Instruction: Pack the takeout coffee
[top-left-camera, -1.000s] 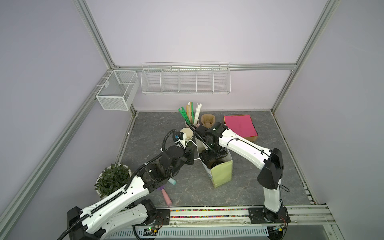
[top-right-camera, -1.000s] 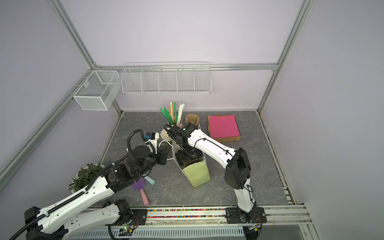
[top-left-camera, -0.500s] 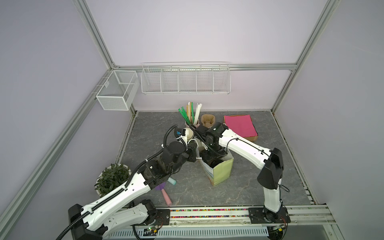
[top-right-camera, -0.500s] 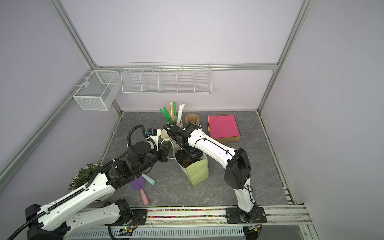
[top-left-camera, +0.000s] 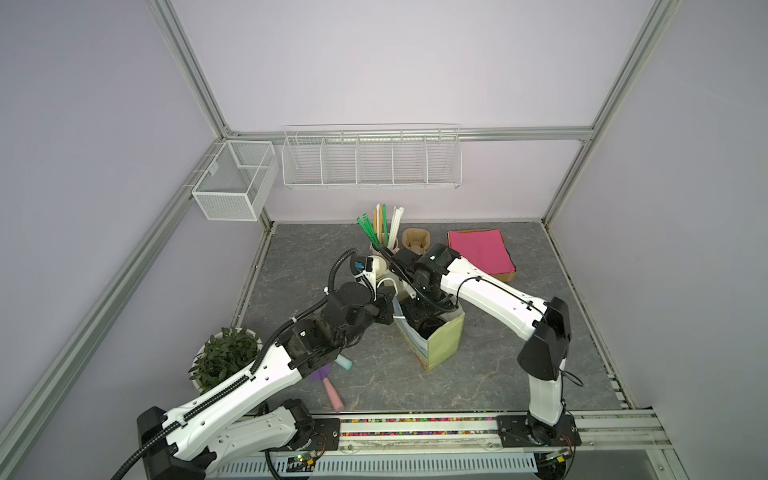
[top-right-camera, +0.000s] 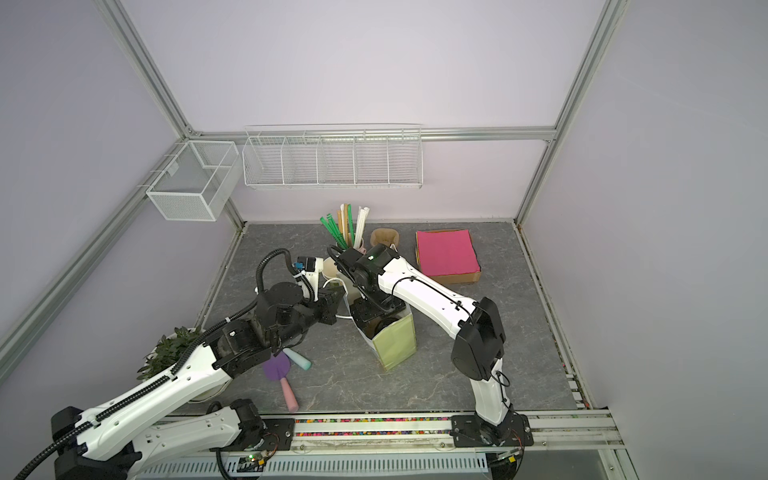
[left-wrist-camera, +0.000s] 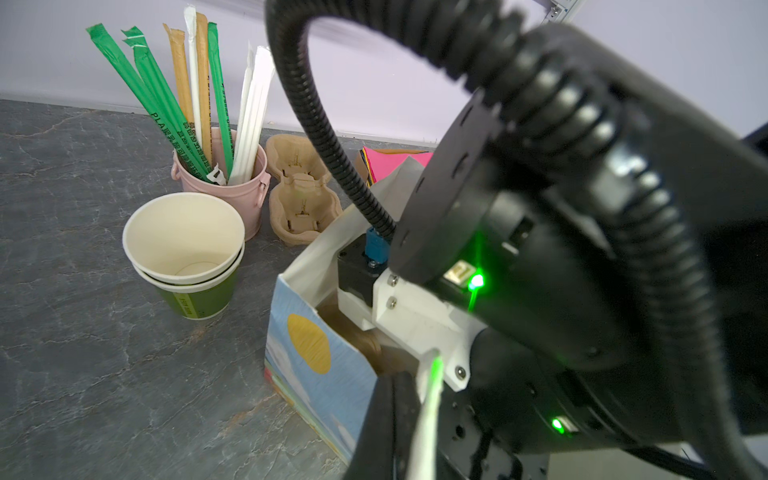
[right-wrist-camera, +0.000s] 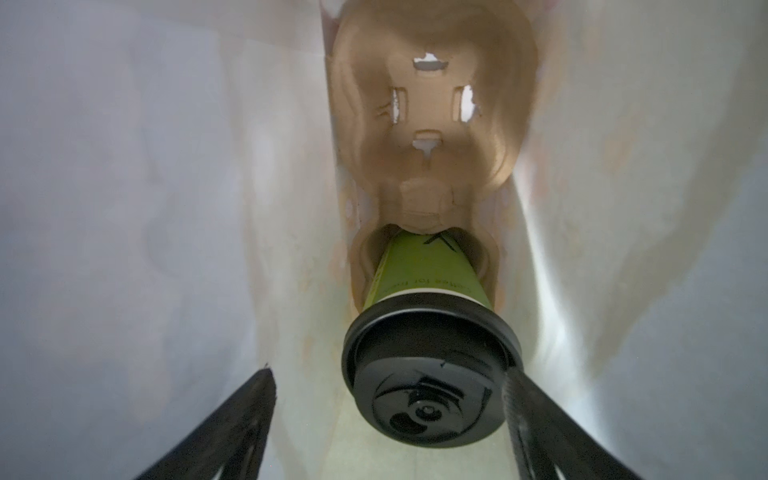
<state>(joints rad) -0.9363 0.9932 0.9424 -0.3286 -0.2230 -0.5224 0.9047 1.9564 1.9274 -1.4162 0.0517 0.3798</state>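
Observation:
The takeout coffee (right-wrist-camera: 428, 286), a green cup under a black sip lid (right-wrist-camera: 432, 386), stands in one well of a brown pulp carrier (right-wrist-camera: 428, 104) at the bottom of the paper bag (top-left-camera: 444, 345). My right gripper (right-wrist-camera: 388, 374) reaches down inside the bag and is open; one fingertip (right-wrist-camera: 519, 390) lies beside the lid's rim, and the other stands well apart. From above, that gripper (top-left-camera: 424, 316) hides most of the cup. My left gripper (left-wrist-camera: 395, 386) is shut at the bag's near rim, beside a white handle strip (left-wrist-camera: 428, 399); both top views place it (top-left-camera: 386, 311) at the bag's left edge.
Two stacked lidless green cups (left-wrist-camera: 183, 249), a pink bucket of wrapped straws (left-wrist-camera: 232, 183) and a spare pulp carrier (left-wrist-camera: 303, 195) stand behind the bag. Pink napkins (top-left-camera: 480, 249) lie back right. A potted plant (top-left-camera: 224, 357) and small purple, pink and teal objects (top-left-camera: 328, 378) sit front left.
My left arm has reached in to the bag's left rim and its jaws have shut. The bag has turned and shifted slightly. The right arm holds still.

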